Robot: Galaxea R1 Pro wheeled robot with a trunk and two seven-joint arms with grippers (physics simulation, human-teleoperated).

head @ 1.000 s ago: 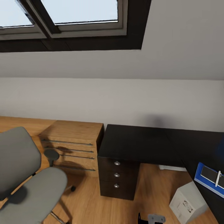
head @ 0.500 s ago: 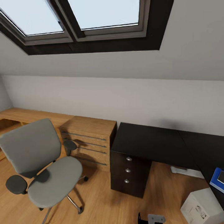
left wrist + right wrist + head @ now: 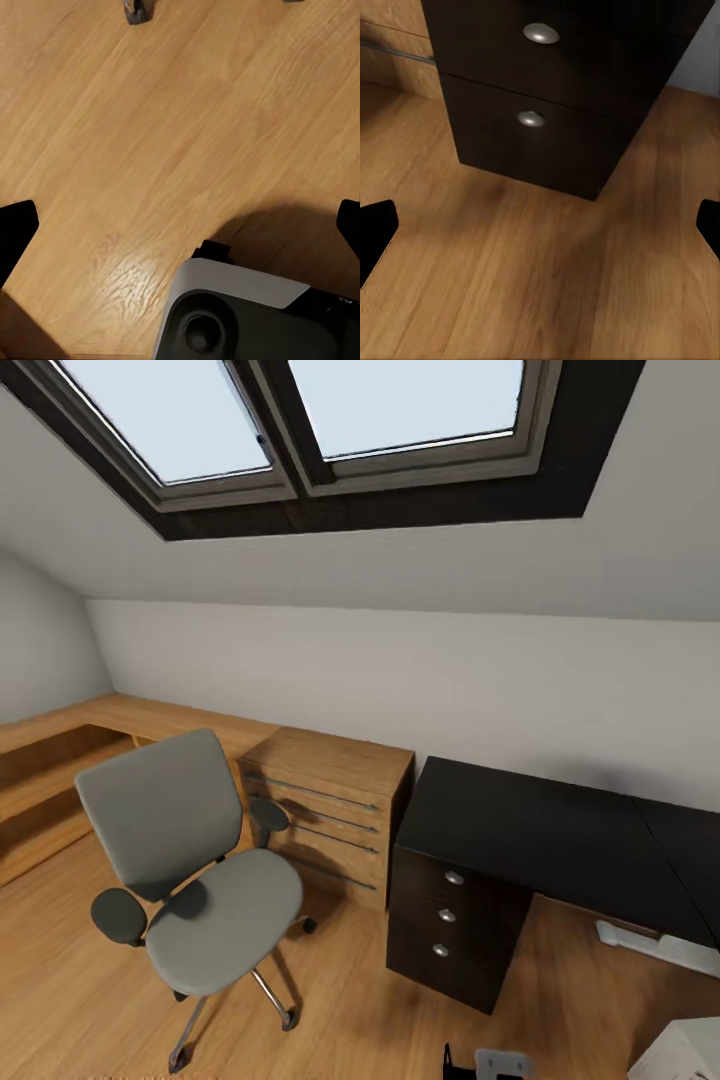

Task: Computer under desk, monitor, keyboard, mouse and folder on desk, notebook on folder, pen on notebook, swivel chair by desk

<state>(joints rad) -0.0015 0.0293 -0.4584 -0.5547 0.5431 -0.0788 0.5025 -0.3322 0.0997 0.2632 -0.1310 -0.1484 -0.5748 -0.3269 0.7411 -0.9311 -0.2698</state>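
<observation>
On wooden floor [image 3: 90, 1000], left of desk [image 3: 545, 835]: swivel chair [image 3: 195, 875], seat bare, standing apart from desk beside wooden dresser [image 3: 335, 805]. Desk top bare in visible part (three knobbed drawers [image 3: 562, 82] below). Computer [image 3: 685, 1055]: light corner at lower right. Left gripper [image 3: 180, 232] fingers spread apart over floor; right gripper [image 3: 540, 229] likewise spread, facing drawers.

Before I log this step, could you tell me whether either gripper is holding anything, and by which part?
Nothing is held. The left gripper and the right gripper are both open, with only bare wooden floor between their fingertips.
</observation>
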